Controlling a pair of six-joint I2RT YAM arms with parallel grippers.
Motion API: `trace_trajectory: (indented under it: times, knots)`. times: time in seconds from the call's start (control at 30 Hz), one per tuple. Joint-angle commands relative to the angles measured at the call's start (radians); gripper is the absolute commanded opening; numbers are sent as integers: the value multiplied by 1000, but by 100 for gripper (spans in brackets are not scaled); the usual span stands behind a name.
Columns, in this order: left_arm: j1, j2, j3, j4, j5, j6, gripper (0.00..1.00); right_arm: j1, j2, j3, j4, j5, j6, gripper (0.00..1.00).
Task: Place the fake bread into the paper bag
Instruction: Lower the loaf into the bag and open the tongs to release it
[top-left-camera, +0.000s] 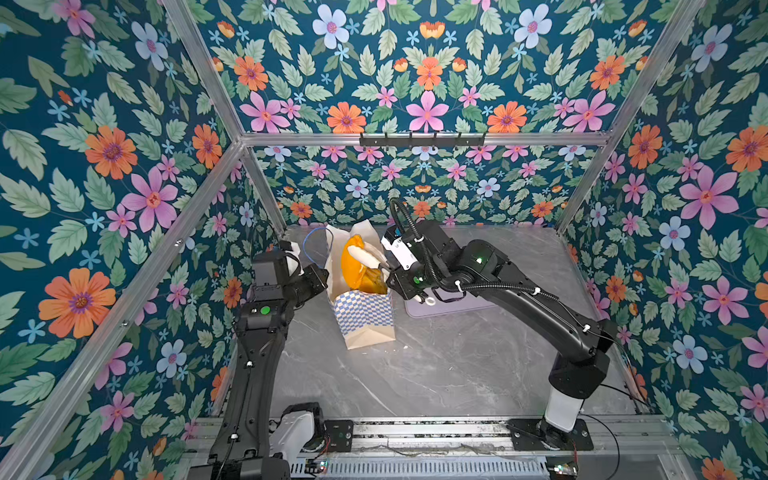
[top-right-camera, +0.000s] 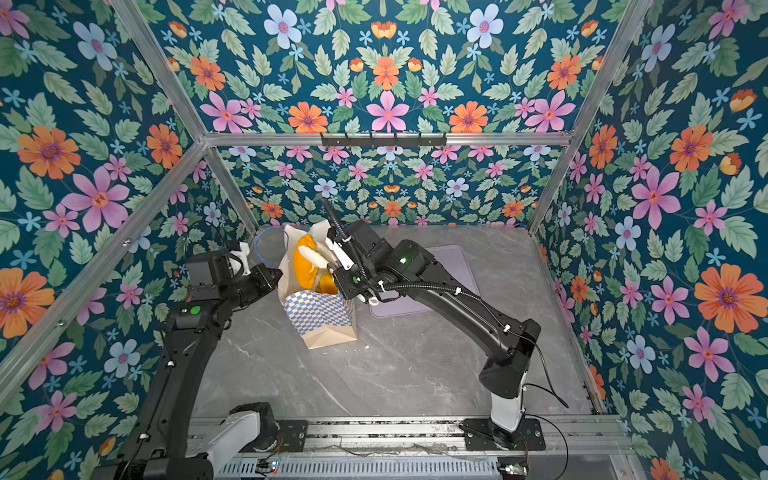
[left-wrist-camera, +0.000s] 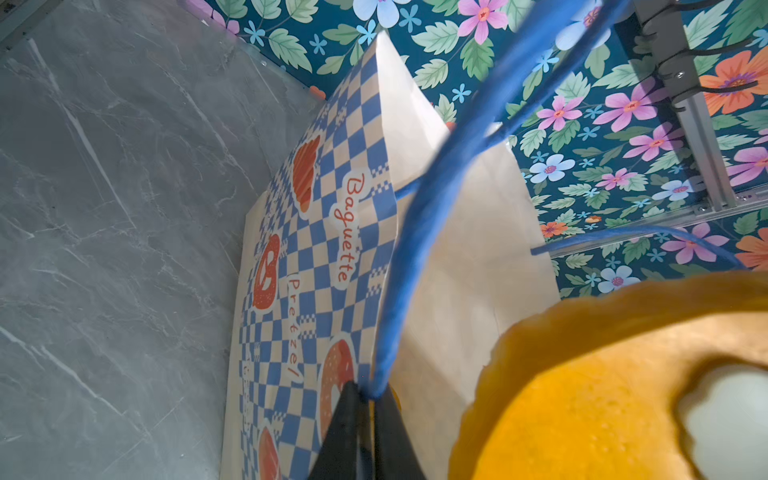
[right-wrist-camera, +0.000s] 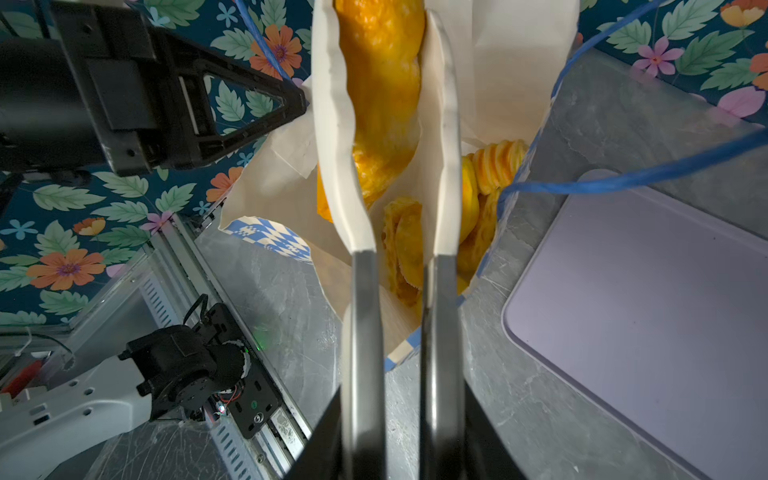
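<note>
Left gripper (left-wrist-camera: 366, 389) pinches one blue handle (left-wrist-camera: 415, 232); right gripper (right-wrist-camera: 386, 33) clasps one fake bread (right-wrist-camera: 382, 104) in paper bag (top-left-camera: 365, 316).

paper bag (top-left-camera: 363, 313): cream, blue-white chequered | fake bread (top-left-camera: 353, 266): golden-yellow | tray (right-wrist-camera: 644, 311): lilac

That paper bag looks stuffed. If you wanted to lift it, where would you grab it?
By a blue cord handle, coming from above. The paper bag stands upright with fake bread filling it, and its thin walls would likely crumple if squeezed. The left gripper is pinching one cord.
</note>
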Motion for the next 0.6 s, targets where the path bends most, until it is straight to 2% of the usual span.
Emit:
trace_trajectory:
  times: [0.0,0.17,0.4,0.57]
  knots:
    - [0,-2,-1,1,-2,10,12,5,6,13,-15,28,-25,38]
    - [0,-2,1,0,-1,9,12,6,8,14,-21,30,-28,44]
    - [0,-3,21,-15,-5,14,14,6,4,11,-15,30,-29,45]
    - [0,-10,40,-32,-13,22,25,6,-15,9,-1,30,-28,45]
